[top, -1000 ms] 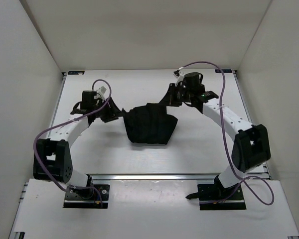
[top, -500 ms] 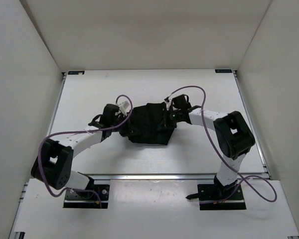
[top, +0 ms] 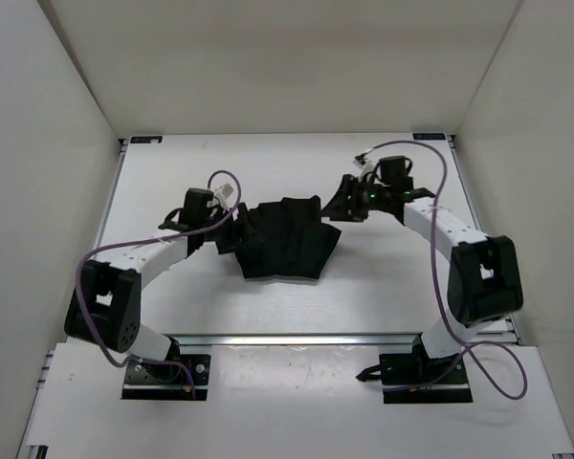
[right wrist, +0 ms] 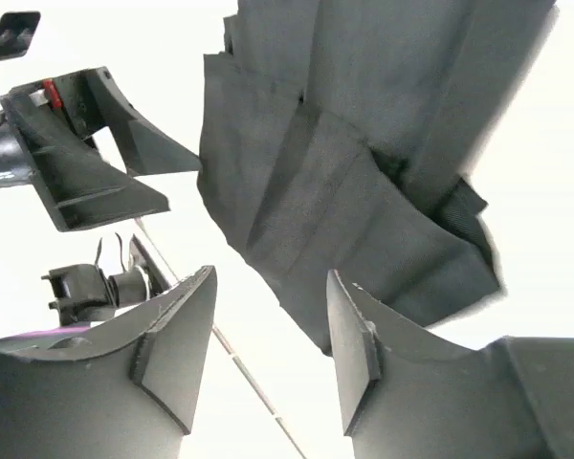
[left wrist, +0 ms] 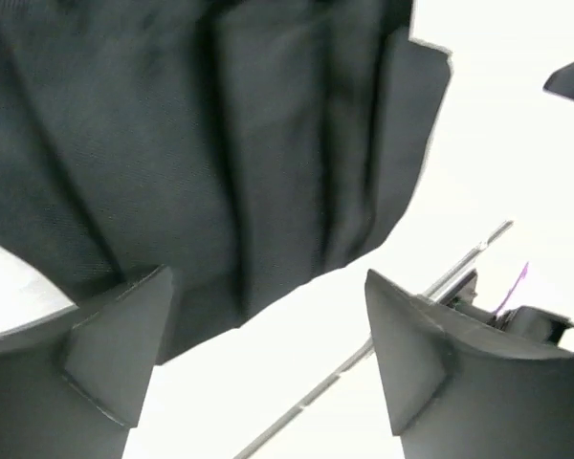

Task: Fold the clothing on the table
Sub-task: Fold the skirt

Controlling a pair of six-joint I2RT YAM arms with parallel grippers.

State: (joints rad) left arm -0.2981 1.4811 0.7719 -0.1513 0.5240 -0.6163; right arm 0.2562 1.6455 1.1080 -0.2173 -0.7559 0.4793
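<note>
**Hovering at both ends of the black clothing, jaws apart**

My bench (top: 402, 287) is a wide white top with a thin metal rim, and white walls (top: 48, 191) stand on three sides of it. The clothing (top: 285, 241) lies near the middle of the bench, between my two arms. It is a black, ribbed bundle, broader at the far edge and narrower toward me, with lengthwise pleats and overlapping layers showing in both wrist views. My left arm (top: 148, 253) curves in from the near left, my right arm (top: 440, 225) from the near right. My left jaws sit at the clothing's left edge. Seen from the wrist they stand wide, the left fingers (left wrist: 115, 354) well apart with only cloth and white bench beyond the gap, nothing gripped. My right jaws are just beside the far right corner of the clothing. They stand narrower but apart, the right fingers (right wrist: 172, 354) with bare bench between them, holding nothing. Whether either set touches the fabric I cannot tell.
</note>
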